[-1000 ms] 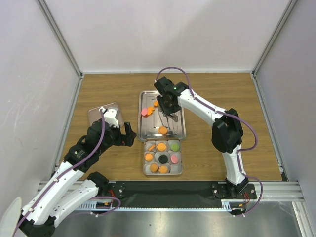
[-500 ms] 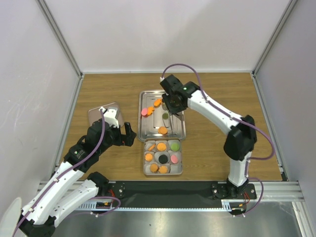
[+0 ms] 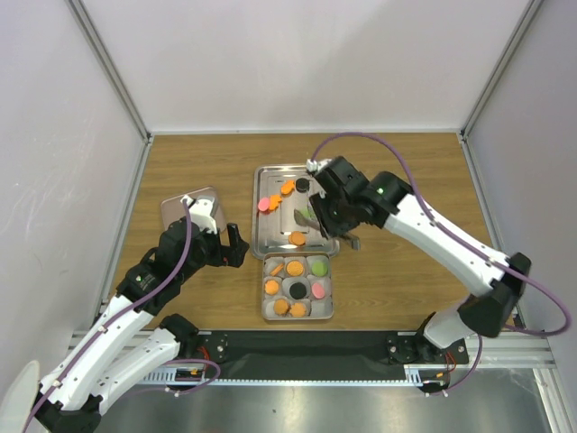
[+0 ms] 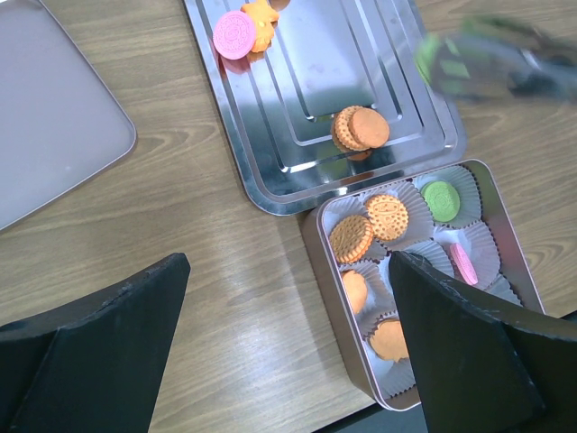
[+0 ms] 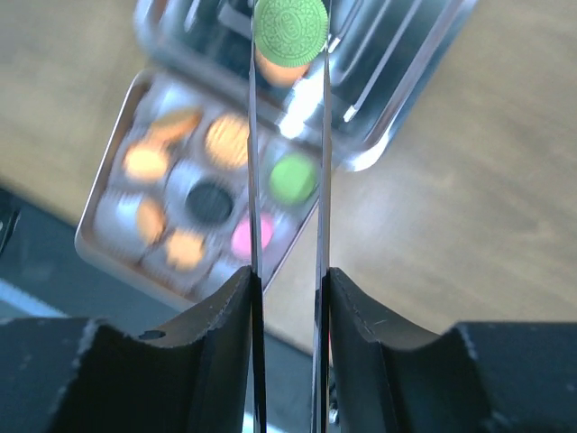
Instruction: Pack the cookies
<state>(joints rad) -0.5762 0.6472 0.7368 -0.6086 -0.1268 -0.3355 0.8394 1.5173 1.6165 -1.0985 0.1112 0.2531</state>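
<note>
Right gripper (image 3: 306, 219) with one green cookie (image 5: 289, 29) pinched between the tips of its two thin finger blades (image 5: 253, 180). Seen from overhead, the held cookie hangs over the steel tray (image 3: 270, 230), toward its 4 o'clock side.

Other cookies on the tray: a pink one (image 4: 236, 34) and orange ones between 10 and 12 o'clock, a black one (image 3: 303, 184) at 1 o'clock, and an orange pair (image 4: 359, 128) at 6 o'clock. Just beside the tray, at its 6 o'clock, stands the tin box (image 4: 315, 262), with orange, green, black and pink cookies in its paper cups (image 4: 410, 194).

From the left wrist, the right gripper is only a streaked blur with a green smear, and the box's near corner is cut off behind a black finger. From the right wrist, tray and box are out of focus. How high the green cookie hangs above the tray cannot be told.

The right jaws are drawn narrow, each blade touching the disc's rim. The left gripper (image 3: 234, 246) stands at the tray's 8 o'clock over bare wood, jaws spread wide and holding nothing. A grey lid (image 3: 185, 212) lies at the tray's 9 o'clock.
</note>
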